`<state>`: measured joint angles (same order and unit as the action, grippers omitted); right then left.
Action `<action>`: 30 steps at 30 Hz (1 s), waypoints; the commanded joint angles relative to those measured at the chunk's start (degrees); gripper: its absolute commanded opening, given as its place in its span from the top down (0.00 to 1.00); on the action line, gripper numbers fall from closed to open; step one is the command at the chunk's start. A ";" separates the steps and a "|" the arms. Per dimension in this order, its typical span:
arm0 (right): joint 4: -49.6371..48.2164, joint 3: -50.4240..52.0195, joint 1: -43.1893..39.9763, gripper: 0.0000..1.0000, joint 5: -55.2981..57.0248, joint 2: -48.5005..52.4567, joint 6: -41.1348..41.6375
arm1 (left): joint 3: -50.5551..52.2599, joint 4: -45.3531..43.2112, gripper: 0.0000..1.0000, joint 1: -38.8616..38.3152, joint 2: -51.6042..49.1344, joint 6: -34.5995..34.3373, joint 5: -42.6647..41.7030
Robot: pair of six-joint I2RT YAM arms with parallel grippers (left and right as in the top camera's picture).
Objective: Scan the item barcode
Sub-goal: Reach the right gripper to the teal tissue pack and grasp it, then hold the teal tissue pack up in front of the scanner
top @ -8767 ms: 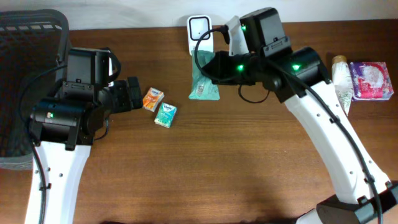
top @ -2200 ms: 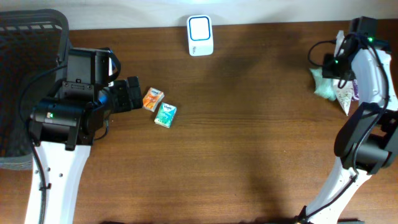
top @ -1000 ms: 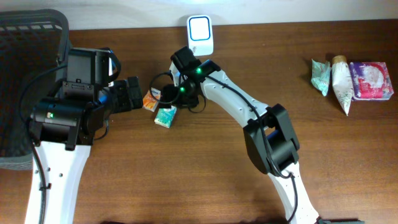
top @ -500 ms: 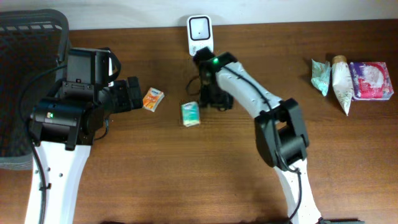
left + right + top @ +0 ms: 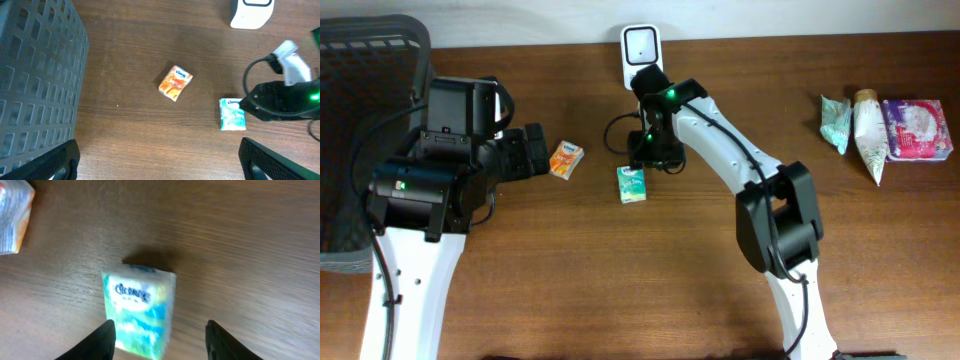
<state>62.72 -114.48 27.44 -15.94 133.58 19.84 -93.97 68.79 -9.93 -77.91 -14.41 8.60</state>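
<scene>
- Overhead, the wooden table [image 5: 650, 290] fills the frame, with a dark mesh basket [image 5: 370, 60] in the upper left corner.
- From the lower right, the right arm [image 5: 720, 110] stretches up to the upper centre. Its right gripper [image 5: 642, 160] hangs just below the white scanner [image 5: 641, 55], which stands at the top centre edge.
- At left centre the left gripper [image 5: 530, 150] has its jaws spread as wide as they go and holds nothing. A small orange pack [image 5: 566, 160] lies just beside it.
- At the upper right, well apart from the work, a teal pouch [image 5: 835, 122], a pale tube [image 5: 867, 135] and a purple pack [image 5: 917, 130] lie side by side.
- Smallest and most to the point, the Kleenex pack [image 5: 632, 184] lies flat on the wood just below the right gripper and near the scanner.
- The right wrist view is blurred. It shows the pack in the lower left of the frame, by the fingertip [image 5: 105, 337] on that side, with bare table between it and the other. The jaws stand apart and pinch nothing.
- Judged from this, the step in hand is the pickup of the Kleenex pack, and the scan is not yet done.
- The next move calls for centring the pack between the fingers, pressing them onto its narrow sides, lifting, and turning the barcode face to the scanner window. No barcode shows on the upper face, so it may be underneath.
</scene>
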 commanded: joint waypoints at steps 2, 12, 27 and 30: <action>-0.33 0.96 -0.35 0.47 -7.43 3.21 -3.34 | -0.46 -0.09 0.01 0.26 0.09 -0.33 0.24; -2.10 6.99 -1.70 0.92 -8.07 3.41 -3.54 | -0.46 -0.09 0.01 0.26 0.09 -0.33 0.24; 9.11 -3.30 -19.45 0.96 -64.81 -0.15 -37.03 | -0.46 -0.07 0.01 0.26 0.09 -0.33 0.24; 7.50 -3.30 -21.42 0.96 -70.86 -0.15 -37.20 | -0.46 -0.09 0.01 0.26 0.09 -0.33 0.24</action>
<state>71.55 -116.86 7.03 -77.56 135.59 -15.27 -93.97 68.79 -9.93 -77.91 -14.41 8.60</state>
